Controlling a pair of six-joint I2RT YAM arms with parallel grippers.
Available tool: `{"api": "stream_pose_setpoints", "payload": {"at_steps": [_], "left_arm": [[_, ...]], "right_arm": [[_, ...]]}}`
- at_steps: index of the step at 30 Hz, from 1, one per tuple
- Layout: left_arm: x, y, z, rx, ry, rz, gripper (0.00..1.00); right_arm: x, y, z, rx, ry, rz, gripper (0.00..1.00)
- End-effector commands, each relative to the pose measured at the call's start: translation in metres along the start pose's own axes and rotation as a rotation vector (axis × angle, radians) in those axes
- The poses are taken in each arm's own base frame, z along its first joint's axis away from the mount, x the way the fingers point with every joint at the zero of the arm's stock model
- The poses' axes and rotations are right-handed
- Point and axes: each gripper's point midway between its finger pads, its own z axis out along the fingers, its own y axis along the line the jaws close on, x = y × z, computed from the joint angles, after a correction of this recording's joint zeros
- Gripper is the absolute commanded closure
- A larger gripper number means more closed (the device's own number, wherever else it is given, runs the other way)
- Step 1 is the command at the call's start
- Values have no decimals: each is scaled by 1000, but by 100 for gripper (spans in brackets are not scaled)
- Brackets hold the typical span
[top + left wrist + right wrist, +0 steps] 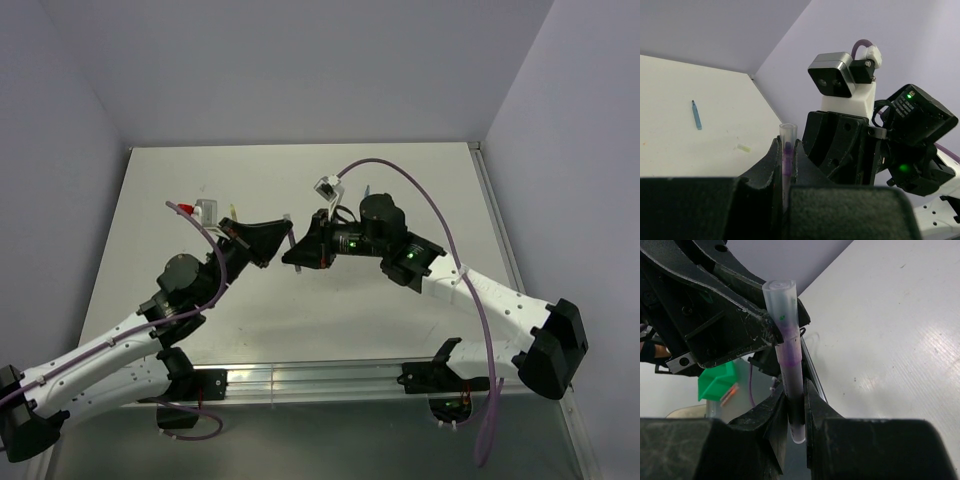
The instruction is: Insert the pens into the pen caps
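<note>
White tabletop [400,180], arms nose to nose above its middle. We noted the left gripper [788,150] and right gripper [796,402] both clamped tight on one thin grey-purple pen [789,345] sheathed in pale translucent plastic. It was held aloft between them, presumably for pressing pen into cap. We could not discern the seam.

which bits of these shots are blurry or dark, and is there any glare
Top view: even light, sharp overall. Left wrist view: the left fingers along the bottom are a dark blur, and the distant blue pen is slightly soft. Right wrist view: the purple pen is sharp, the right fingers are blurred and dark, with streaky glare on the table.
</note>
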Motion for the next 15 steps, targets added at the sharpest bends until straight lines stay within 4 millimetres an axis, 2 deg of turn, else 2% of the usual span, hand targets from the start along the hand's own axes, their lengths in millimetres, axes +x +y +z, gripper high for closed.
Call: {"api": "stream_pose_setpoints", "payload": {"at_steps": [1, 3, 7, 10, 15], "left_arm": [[78, -15, -26, 71, 362, 29, 100], [64, -20, -17, 58, 316, 40, 100], [55, -22, -3, 27, 289, 60, 99], [47, -23, 4, 4, 267, 61, 91], [25, -29, 17, -32, 200, 73, 64]], "right_arm": [[-149, 6, -37, 100, -540, -111, 100], [-141, 7, -38, 96, -523, -104, 100], [-127, 5, -41, 110, -485, -91, 100], [-118, 3, -41, 112, -459, -77, 100], [-104, 3, -37, 106, -410, -64, 100]]}}
